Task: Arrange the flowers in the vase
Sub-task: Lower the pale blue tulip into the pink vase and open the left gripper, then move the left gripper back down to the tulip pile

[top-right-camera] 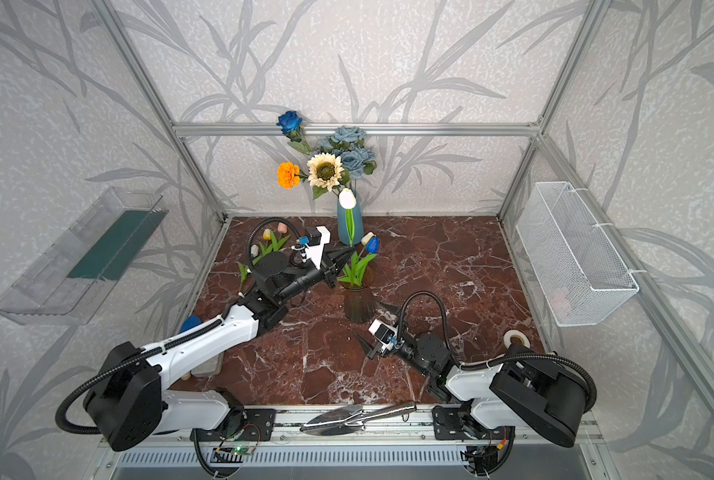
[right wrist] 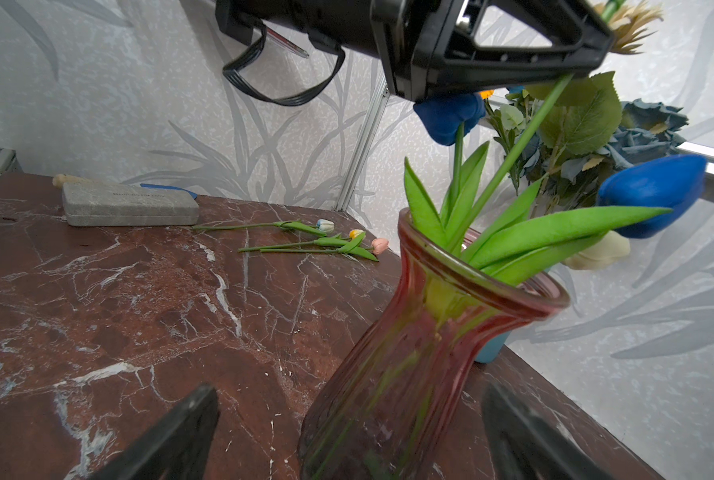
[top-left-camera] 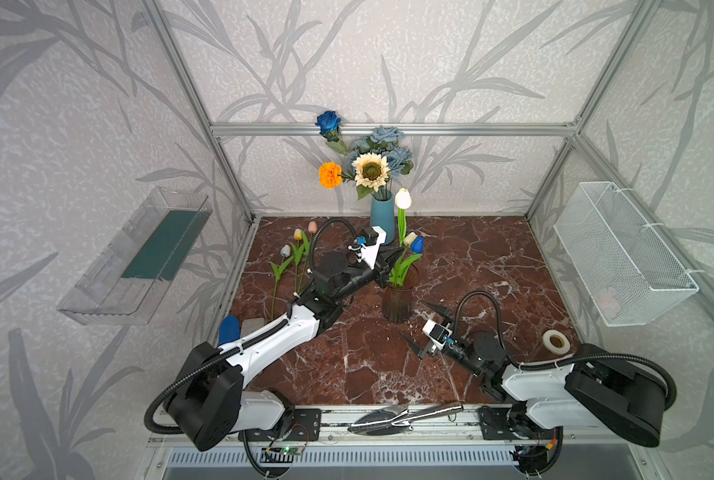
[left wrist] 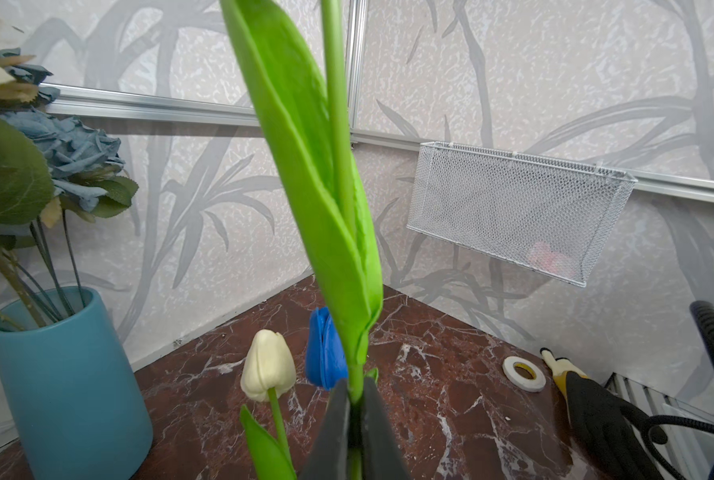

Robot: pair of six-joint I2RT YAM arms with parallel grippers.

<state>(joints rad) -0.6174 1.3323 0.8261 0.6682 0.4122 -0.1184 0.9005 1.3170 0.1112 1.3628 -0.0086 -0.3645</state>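
A red-brown marble-patterned table (top-left-camera: 471, 266) fills the middle of both top views; a blue vase (top-left-camera: 382, 216) stands at its upper centre edge; a tinted glass vase (top-left-camera: 397, 305) stands near the centre; three tulips (top-left-camera: 300, 250) lie flat at upper left; a grey case (top-left-camera: 253, 326) lies at the left edge, a blue object (top-left-camera: 229, 328) just beside it; a tape roll (top-left-camera: 556, 341) lies at lower right.

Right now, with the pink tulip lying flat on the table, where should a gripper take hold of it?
Probably the bare lower stem, coming straight down with jaws across it. The pink tulip lies flat on the table, and near its head the leaves cross those of the yellow tulip; farther back the stem is bare.
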